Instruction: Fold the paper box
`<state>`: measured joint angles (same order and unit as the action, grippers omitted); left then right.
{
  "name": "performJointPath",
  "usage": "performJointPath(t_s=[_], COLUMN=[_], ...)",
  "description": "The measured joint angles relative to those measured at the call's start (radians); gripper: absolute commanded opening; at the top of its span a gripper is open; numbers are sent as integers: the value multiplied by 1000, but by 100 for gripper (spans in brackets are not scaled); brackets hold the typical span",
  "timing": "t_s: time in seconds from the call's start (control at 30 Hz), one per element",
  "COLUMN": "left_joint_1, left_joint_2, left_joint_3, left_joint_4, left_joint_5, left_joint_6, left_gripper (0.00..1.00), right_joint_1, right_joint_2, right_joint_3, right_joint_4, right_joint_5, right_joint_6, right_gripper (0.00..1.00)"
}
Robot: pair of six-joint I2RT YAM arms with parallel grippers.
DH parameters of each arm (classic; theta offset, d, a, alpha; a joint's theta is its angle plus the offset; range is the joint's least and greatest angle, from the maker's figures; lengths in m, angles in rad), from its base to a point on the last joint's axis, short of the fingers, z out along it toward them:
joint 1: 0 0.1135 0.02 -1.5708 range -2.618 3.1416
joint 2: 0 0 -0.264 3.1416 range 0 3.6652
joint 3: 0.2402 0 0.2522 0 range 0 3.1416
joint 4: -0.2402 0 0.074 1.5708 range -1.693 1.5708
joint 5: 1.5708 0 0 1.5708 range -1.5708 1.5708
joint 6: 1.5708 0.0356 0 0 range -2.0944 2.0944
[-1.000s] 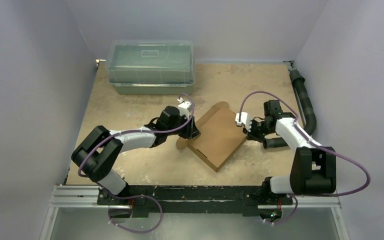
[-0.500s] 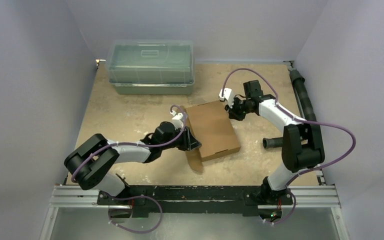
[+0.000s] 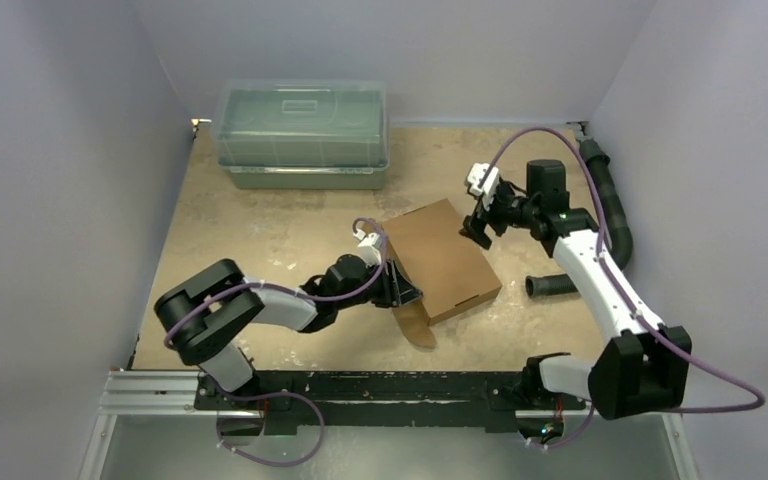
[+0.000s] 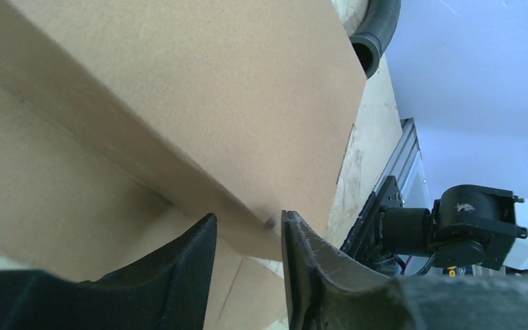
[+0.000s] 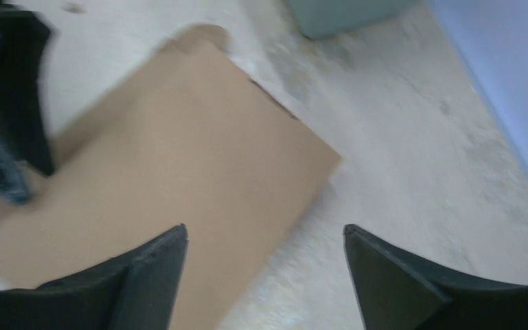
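Brown paper box (image 3: pixel 440 258), lid down, one rounded flap (image 3: pixel 418 328) loose, beside partly open left jaws; right jaws agape.

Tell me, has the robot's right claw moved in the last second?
Yes. The right gripper has swung away from the black hose end toward the back wall, and is now open near the far right edge of the paper box.
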<state>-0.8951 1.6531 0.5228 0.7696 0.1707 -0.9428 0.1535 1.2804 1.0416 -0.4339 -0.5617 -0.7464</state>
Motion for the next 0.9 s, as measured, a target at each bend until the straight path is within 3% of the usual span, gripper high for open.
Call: performJointPath(t_s=[0.13,0.33,0.43,0.53,0.7,0.9], left_joint_1=[-5,36,162,278,412,462], left_joint_2=[-150,-536,-609,-575,-366,-113], left_joint_3=[-53,-101,-123,-138,-106,78], left_joint_4=[-82,-278,-349,-404,-397,-387], left_joint_5=[-55,-197,-211,-200,-92,22], left_joint_6=[24,82,89,93,156,357], left_gripper=[58,49,50,56,60,61], right_joint_1=[9,17,41,77,88,85], right_joint_2=[-58,-52,-61,-74,-77,-81], right_joint_3=[-60,-130,-158,-188,-199,-199], right_joint_4=[-41,-96,-90,-72,-43,-19], right_joint_5=[-208,-338,-347,-342,-287,-260], right_joint_6=[-10,-23,-17,-5,22,39], right_gripper=[99,99,99,96,97,99])
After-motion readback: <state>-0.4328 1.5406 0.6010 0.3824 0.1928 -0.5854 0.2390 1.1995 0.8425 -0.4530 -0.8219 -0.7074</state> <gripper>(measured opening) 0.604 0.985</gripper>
